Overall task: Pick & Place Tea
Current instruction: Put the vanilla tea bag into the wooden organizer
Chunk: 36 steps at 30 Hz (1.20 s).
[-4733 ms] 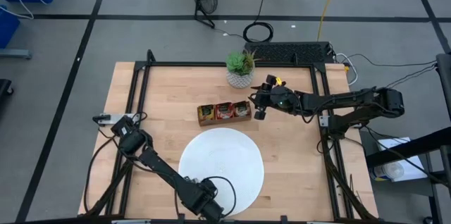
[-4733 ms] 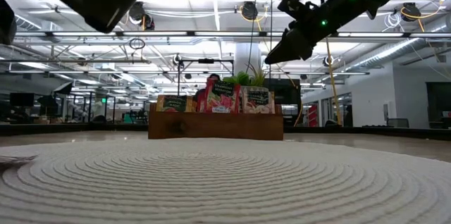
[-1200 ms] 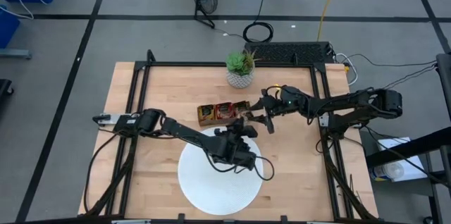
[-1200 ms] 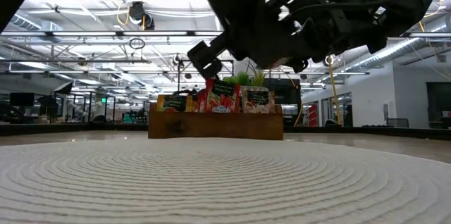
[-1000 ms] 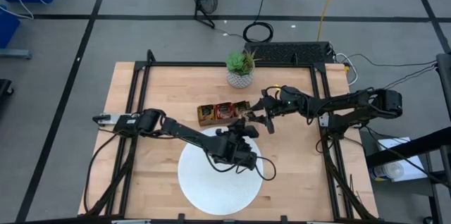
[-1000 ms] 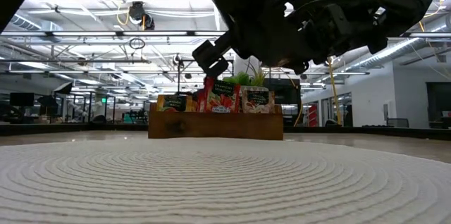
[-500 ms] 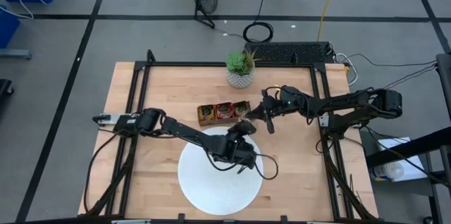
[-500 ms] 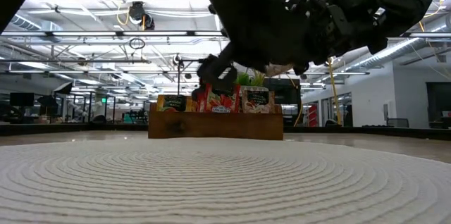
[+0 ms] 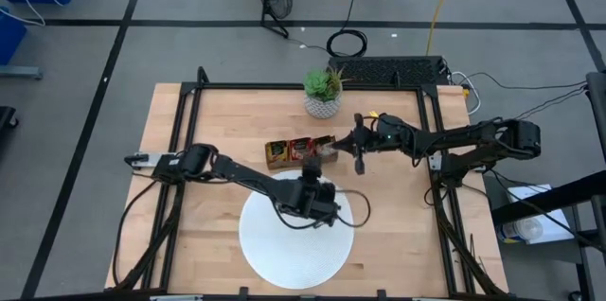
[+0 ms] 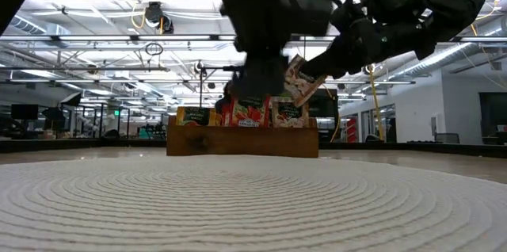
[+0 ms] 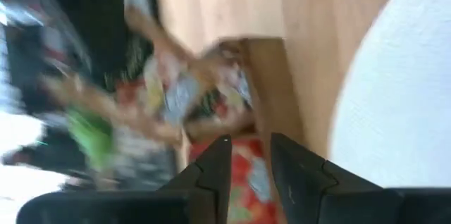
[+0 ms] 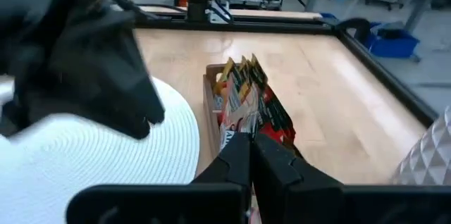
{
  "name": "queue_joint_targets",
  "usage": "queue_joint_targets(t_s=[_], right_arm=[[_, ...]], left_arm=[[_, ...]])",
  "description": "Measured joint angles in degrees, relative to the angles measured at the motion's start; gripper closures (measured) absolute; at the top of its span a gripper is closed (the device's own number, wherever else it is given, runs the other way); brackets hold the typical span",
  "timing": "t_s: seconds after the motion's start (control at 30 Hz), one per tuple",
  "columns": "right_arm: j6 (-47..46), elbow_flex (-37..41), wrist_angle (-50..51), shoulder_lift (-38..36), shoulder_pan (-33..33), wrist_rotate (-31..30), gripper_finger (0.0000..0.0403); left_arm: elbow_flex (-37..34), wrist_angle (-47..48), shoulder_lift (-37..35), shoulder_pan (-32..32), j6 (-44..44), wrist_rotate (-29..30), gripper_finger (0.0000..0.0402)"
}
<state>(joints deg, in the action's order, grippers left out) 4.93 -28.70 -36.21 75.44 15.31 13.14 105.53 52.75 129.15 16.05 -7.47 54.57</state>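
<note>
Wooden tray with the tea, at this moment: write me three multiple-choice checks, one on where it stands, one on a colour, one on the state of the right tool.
1. Where does the wooden tray stand?
A. On the plate
B. Between the plate and the potted plant
C. At the table's left edge

2. What colour is the plate?
A. White
B. Blue
C. Black

3. What is the right tool doing?
A. Open, holding nothing
B. Resting flat on the plate
C. Shut on a sachet held above the tray

Key: 1 B, the high view shows the tray on bare wood between the two; 2 A, it is white in both views; 3 C, the low view shows the sachet tilted in the air above the tray.
</note>
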Motion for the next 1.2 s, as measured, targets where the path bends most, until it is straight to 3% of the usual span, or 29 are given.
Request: queue_joint_targets(t_s=[0.13, 0.3, 0.47, 0.7, 0.87, 1.0, 1.2], right_arm=[[3.8, -0.5, 0.3, -0.4, -0.5, 0.3, 0.0402], [10.7, -7.6, 15.8, -1.3, -3.5, -2.0, 0.0402], [18.6, -14.0, 28.2, -1.2, -7.1, -13.2, 0.0403], [19.6, -14.6, 29.0, 0.1, -6.6, -13.0, 0.0403], [19.5, -15.1, 29.1, 3.4, -6.4, -12.9, 0.0403], [19.1, -16.6, 29.7, 7.0, -6.3, -12.9, 0.0403], [19.0, -19.8, 33.9, 10.9, -6.3, -13.0, 0.0403]], left_arm=[[-0.1, 5.3, -2.9, -0.9, 12.2, -9.8, 0.0308], [-5.3, -0.1, -7.5, -0.8, 14.4, -11.6, 0.0328], [-22.5, -23.5, -19.5, -0.5, 8.9, -16.9, 0.0348], [-53.3, -63.3, -40.8, -1.3, 2.2, -30.0, 0.0366], [-69.9, -83.2, -51.8, -2.7, 1.6, -32.1, 0.0371], [-78.3, -94.5, -55.7, -3.5, 1.7, -32.1, 0.0371], [-85.0, -104.8, -56.2, -3.7, 1.1, -32.1, 0.0371]])
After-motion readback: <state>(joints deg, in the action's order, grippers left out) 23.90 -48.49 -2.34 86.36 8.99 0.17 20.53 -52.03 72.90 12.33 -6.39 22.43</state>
